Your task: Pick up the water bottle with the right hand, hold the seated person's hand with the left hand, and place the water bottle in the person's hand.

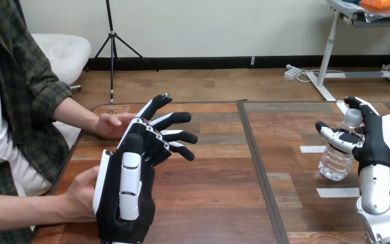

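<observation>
The right hand (377,142) curls its fingers and thumb round the water bottle (335,162), upright on the table (223,193). The left hand (127,198) spreads straight fingers beside the person's hand (112,125).

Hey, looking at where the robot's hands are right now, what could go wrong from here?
1. The right hand meets the water bottle at its upper part, so the bottle may tip or slip on lifting.
2. The left hand is open beside the person's upper hand, not holding it; closing could pinch or miss.
3. The bottle stands far across the table from the person, so the carry is long.
</observation>
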Motion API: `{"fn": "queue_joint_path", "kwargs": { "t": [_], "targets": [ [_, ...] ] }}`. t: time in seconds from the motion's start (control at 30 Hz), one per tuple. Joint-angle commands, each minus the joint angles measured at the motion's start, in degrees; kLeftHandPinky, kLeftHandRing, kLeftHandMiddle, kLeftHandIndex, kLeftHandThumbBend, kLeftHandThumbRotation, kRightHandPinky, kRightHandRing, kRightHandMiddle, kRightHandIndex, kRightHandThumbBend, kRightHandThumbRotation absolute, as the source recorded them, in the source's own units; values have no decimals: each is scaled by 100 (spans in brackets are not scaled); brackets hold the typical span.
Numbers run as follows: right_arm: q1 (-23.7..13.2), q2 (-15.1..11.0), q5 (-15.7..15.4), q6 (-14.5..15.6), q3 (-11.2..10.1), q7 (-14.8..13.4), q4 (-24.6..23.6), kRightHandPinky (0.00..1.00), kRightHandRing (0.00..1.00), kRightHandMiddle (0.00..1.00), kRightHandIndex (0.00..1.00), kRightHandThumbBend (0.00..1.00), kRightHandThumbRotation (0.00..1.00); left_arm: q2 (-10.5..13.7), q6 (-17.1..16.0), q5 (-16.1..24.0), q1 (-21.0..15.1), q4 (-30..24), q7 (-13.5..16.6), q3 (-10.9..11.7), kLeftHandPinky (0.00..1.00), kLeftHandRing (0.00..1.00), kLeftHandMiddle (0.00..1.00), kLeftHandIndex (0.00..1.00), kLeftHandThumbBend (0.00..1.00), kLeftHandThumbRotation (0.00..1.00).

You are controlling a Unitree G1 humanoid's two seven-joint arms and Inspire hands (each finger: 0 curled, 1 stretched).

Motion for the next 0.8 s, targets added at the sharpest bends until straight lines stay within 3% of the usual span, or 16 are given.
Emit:
{"fn": "queue_joint_path", "kwargs": {
  "t": [0.0, 0.13, 0.47, 0.77],
  "targets": [
    [-339, 146, 244, 86, -54, 222, -192, 84, 88, 88, 83, 54, 0, 10, 71, -188, -164, -333, -92, 111, 44, 59, 70, 81, 48, 98],
    [-282, 174, 428, 105, -93, 419, -324, 84, 88, 88, 84, 53, 0, 63, 84, -246, -224, -309, -167, 195, 44, 59, 70, 81, 48, 98],
    [-104, 136, 535, 98, -32, 697, -672, 85, 88, 87, 84, 53, 0, 149, 172, -229, -222, -347, -261, 339, 44, 58, 69, 81, 47, 93],
    [38, 139, 478, 347, 35, 766, -1029, 85, 87, 86, 84, 54, 0, 201, 270, -359, -132, -374, -438, 387, 45, 59, 70, 81, 46, 91]
  ]
}}
